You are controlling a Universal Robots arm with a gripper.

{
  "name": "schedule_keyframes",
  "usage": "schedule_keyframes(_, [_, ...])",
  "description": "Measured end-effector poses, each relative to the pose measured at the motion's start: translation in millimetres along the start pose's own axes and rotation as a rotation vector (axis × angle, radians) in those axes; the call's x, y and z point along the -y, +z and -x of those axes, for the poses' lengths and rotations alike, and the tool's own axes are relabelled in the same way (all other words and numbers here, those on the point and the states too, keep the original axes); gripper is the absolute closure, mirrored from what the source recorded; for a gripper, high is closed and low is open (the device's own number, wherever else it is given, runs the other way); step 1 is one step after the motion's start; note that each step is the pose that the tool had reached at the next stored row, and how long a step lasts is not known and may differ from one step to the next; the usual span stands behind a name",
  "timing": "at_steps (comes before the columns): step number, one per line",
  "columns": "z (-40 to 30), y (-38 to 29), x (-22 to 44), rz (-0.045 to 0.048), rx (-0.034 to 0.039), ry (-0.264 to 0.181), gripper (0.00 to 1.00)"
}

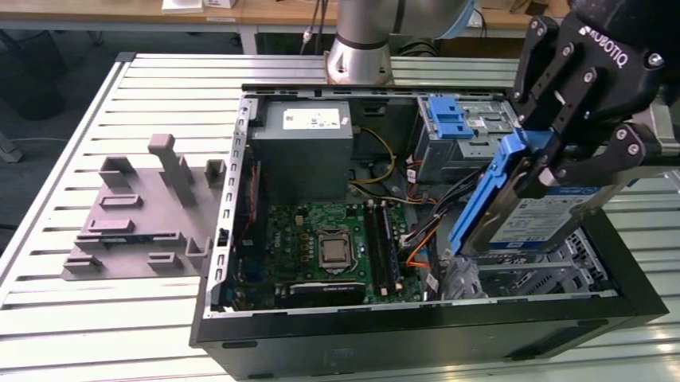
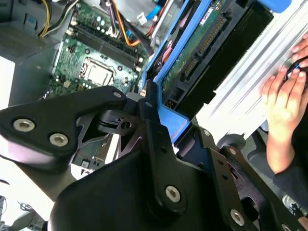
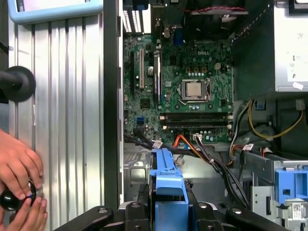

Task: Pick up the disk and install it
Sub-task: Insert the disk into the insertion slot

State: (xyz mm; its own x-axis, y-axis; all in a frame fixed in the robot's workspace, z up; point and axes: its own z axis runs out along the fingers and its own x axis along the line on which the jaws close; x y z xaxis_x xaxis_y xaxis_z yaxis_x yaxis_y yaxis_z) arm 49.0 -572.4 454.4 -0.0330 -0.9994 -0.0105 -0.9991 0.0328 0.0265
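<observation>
Your black jointed gripper (image 1: 540, 165) is clenched on the disk (image 1: 528, 216), a flat rectangular silver hard drive with a white-and-blue label and a blue plastic rail frame. In the second wrist view its fingers (image 2: 155, 137) pinch the blue rail.

In the exterior view the disk hangs tilted on edge at about three o'clock of the open black computer case (image 1: 425, 338). It is above the grey metal drive cage (image 1: 537, 274). The gripper's body hides the disk's upper end and part of the label, and you cannot tell whether its lower edge touches the cage. The frame edge cuts off the top of the gripper.

Inside the case you have:
- one green motherboard (image 1: 318, 247) at seven o'clock;
- one larger grey metal box with a small white sticker (image 1: 302, 147) at eleven o'clock;
- one bare blue plastic latch (image 1: 451, 119) at one o'clock, holding no drive.

Yellow and orange cables run between them, their ends hard to follow.

The case lies on a slatted aluminium table (image 1: 159, 87). One grey plastic fixture (image 1: 138, 211) stands at the case's nine o'clock, apart from it.

In the first wrist view two hands (image 3: 17, 166) of a person rest on the slats around a small black knob (image 3: 9, 198), cut off at the wrists.
</observation>
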Motion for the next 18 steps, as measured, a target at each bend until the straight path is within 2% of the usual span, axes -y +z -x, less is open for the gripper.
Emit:
schedule_keyframes(3, [0.3,0.9,7.5,-0.0001,-0.0002,0.000,0.64])
schedule_keyframes(9, [0.3,1.1,8.8,0.0000,-0.0001,0.000,0.64])
schedule_keyframes(18, [0.7,4.0,21.3,0.0000,-0.0002,0.000,0.64])
